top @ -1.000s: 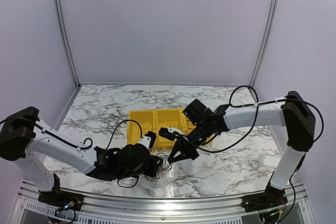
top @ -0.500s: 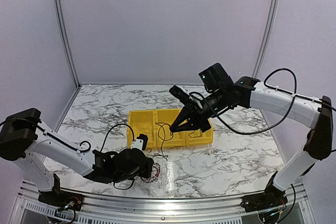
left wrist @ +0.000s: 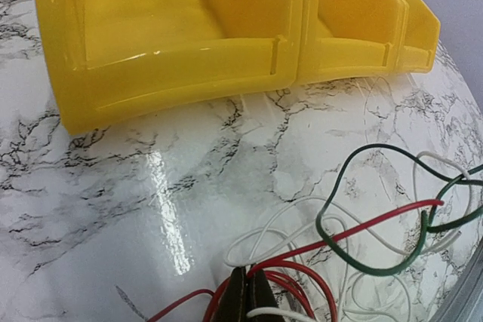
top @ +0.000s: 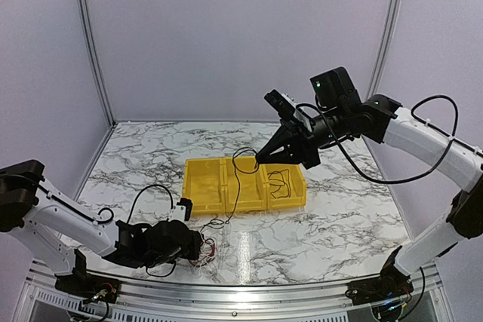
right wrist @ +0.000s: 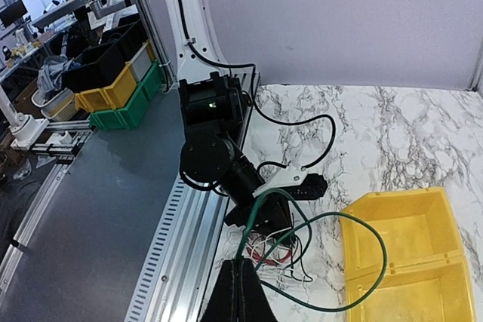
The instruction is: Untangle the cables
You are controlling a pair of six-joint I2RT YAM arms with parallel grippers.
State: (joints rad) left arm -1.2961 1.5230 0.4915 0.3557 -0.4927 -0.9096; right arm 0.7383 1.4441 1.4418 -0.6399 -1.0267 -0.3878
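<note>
- Near edge of the counter: the left fingers are pressed together, pinching red strands of the cables. The cables are a loose tangle of red, white and dark green wires lying on the marble from their 12 to 2 o'clock.
- In the top view the left arm's wrist covers part of the tangle, and which strand crosses which is hard to make out.
- One dark green cable runs up from the tangle toward 1 o'clock, passing over the yellow bin.
- The bin sits at the tangle's 12 o'clock and has three compartments. The right one holds a dark looping wire.
- Above the bin's far side, the right fingers are closed, pinching the dark green cable in the air.
- Off the counter, at 10 o'clock in the right wrist view, stand green, yellow and black storage bins, their contents blurred.
</note>
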